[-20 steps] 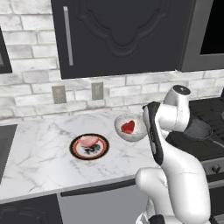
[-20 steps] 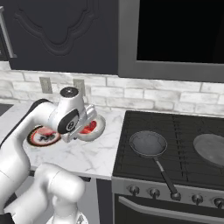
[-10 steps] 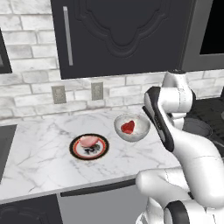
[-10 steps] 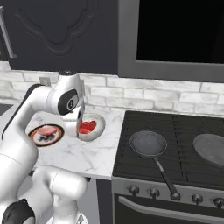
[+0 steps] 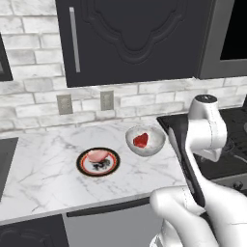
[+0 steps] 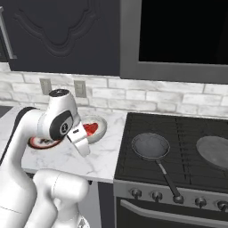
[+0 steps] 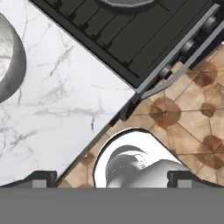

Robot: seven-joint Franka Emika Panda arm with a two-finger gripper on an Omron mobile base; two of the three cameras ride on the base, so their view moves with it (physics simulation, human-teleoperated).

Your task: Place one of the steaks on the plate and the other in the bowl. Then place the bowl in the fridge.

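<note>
Swung away from the bowl [image 5: 145, 140] toward the counter's [image 7: 57, 109] front edge, the claw [image 7: 111, 179] hangs with fingers wide apart, holding and touching nothing.

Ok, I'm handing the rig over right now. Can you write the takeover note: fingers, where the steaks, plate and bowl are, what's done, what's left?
Gripper: fingers open, holding nothing, looking down over the counter edge by the stove.
Pale pink steak: on the plate, mid-counter.
Red steak: in the bowl, on the counter just right of the plate, beside the stove.
Done: both steaks placed.
Left: grasp the bowl and put it in the fridge. The fridge is not in sight from here, so the base will likely have to drive.
</note>
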